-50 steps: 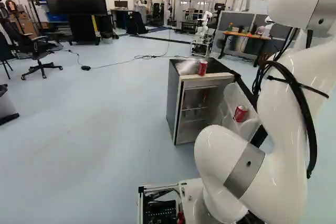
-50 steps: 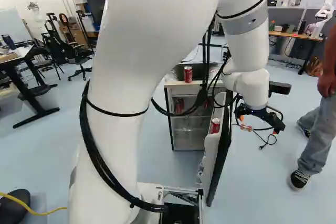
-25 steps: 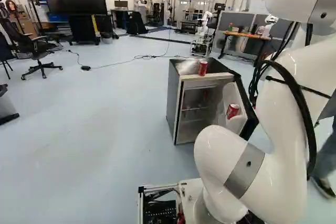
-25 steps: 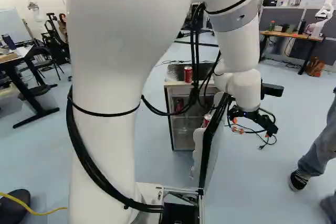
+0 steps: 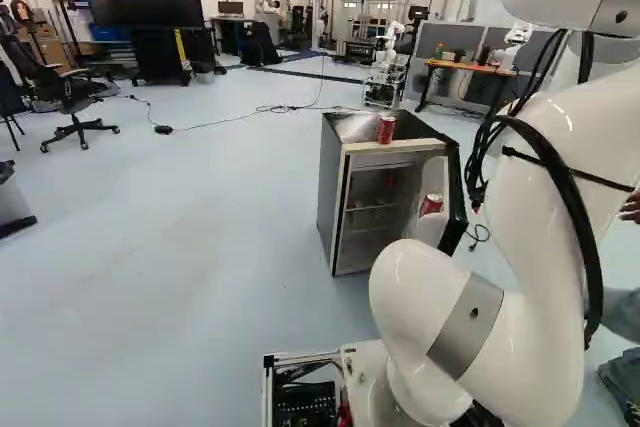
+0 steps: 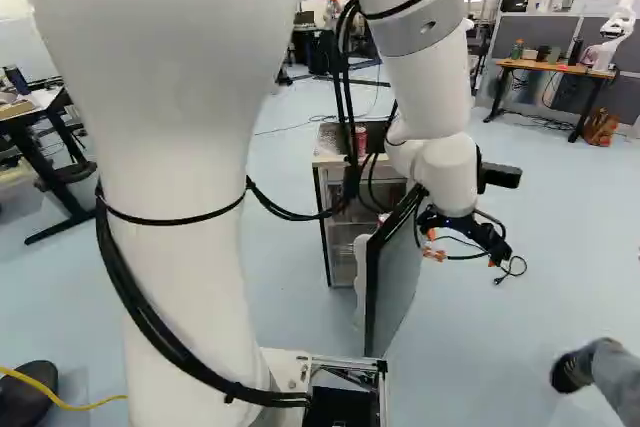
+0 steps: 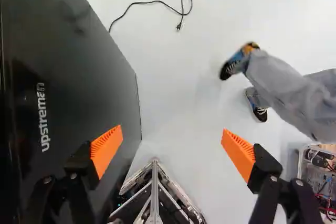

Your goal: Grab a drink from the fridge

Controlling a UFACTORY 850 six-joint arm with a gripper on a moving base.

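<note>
Nearest us, the white arm (image 5: 535, 197) reaches out over the far side of the fridge door. At its end the gripper (image 7: 172, 132) is empty: the fingers (image 7: 106, 148) stand wide apart, one over the door's dark outer face (image 7: 68, 103), the other over bare floor. We cannot tell whether the first touches the panel. We judge the door rigid and hinge-guided, so it would want a slow, even push from the flat outer side; a jolt could rattle what it carries.

Beyond, on the door's inner side, a red drink can (image 5: 431, 204) sits in the door shelf, its lower part hidden. We take this one as the likely target. Expected handling: if full, fairly heavy for its size, firm while sealed, but thin-walled and apt to dent. Chilled metal may be damp and slippery. We would grip the exposed body from two opposite sides, pads level, pressure moderate, then lift straight up clear of the shelf.

Behind it is the fridge cabinet (image 5: 334, 187), front open. A second red can (image 5: 387, 129) stands upright on its top. That one offers its full side, so we would hold it at mid-height; a knock near the rim could tip it.
</note>
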